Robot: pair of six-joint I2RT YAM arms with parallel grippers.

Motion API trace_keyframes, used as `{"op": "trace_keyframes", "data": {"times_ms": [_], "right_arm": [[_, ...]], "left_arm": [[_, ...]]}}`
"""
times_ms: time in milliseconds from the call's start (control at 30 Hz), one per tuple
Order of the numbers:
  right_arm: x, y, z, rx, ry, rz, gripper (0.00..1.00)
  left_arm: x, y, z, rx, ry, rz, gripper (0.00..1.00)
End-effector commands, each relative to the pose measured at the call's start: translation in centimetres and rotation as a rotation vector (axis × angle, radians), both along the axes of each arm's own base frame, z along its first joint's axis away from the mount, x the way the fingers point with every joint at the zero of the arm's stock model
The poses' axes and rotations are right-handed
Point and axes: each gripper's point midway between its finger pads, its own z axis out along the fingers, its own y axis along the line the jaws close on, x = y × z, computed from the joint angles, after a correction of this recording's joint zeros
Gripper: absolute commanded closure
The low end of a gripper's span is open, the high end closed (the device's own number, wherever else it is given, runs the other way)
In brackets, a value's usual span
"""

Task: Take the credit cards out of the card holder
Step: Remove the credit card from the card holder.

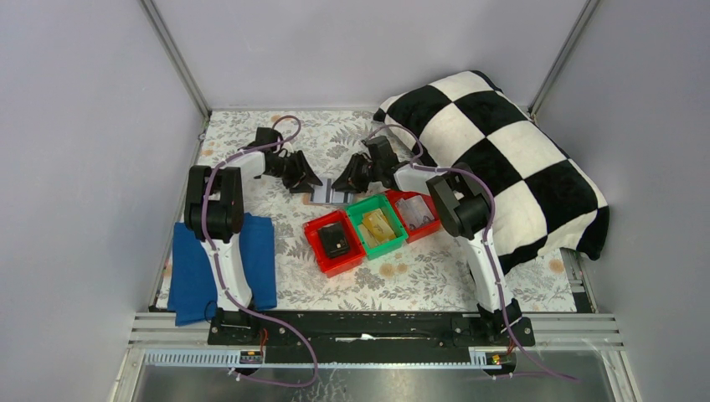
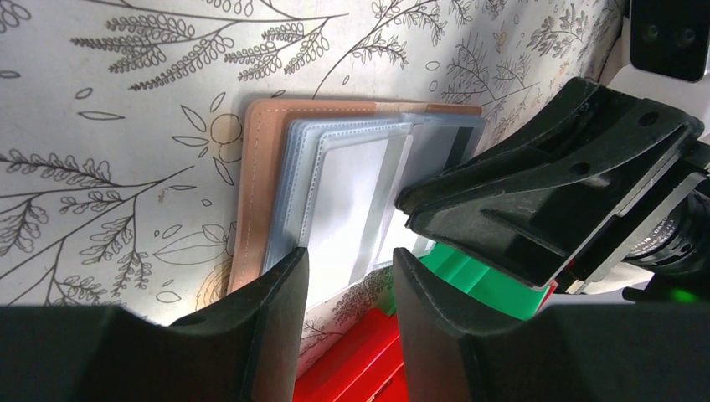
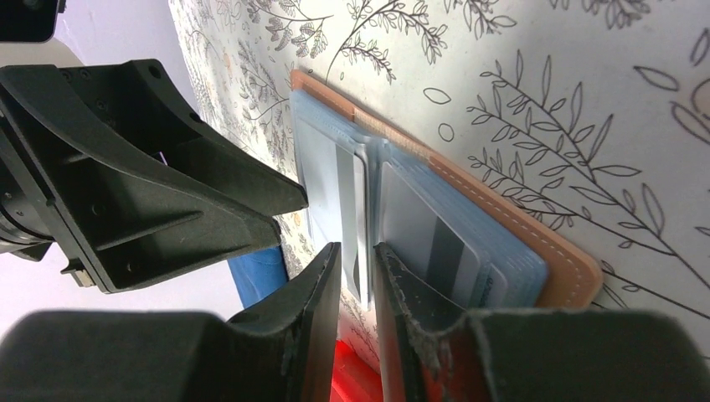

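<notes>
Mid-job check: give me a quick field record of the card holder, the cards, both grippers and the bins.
card holder: open flat, clear sleeves up, between the two grippers
credit cards: inside the clear sleeves
left gripper: open, fingers over the holder's edge
right gripper: narrow gap, thin sleeve or card edge between the fingers; grip unclear
bins: red bin with a black item, green bin, second red bin, in a row beside the holder
</notes>
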Motion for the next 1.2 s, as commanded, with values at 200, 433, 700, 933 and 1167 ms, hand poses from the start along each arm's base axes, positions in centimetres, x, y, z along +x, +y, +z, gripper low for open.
{"op": "trace_keyframes", "data": {"times_ms": [200, 433, 700, 933, 1167], "right_arm": [[1.4, -0.7, 2.6, -0.018, -0.083, -0.012, 0.71], [1.1, -0.4, 1.3, -0.026, -0.050, 0.020, 0.71], [0.4, -1.0, -1.4, -0.068, -0.001, 0.017, 0.77], [0.3, -0.9, -2.0, -0.055, 0.017, 0.013, 0.76], [0.2, -0.8, -2.2, -0.046, 0.022, 0.018, 0.75]], "left_arm": [[0.3, 0.0, 1.8, 0.033, -0.047, -0.011, 0.53], [0.0, -0.6, 0.8, 0.038, -0.014, -0.039, 0.53], [-0.9, -1.6, 0.1, 0.095, 0.008, -0.091, 0.54], [-0.7, -2.2, 0.0, 0.091, 0.010, -0.099, 0.58], [0.8, -1.2, 1.9, 0.151, -0.073, -0.045, 0.54]]}}
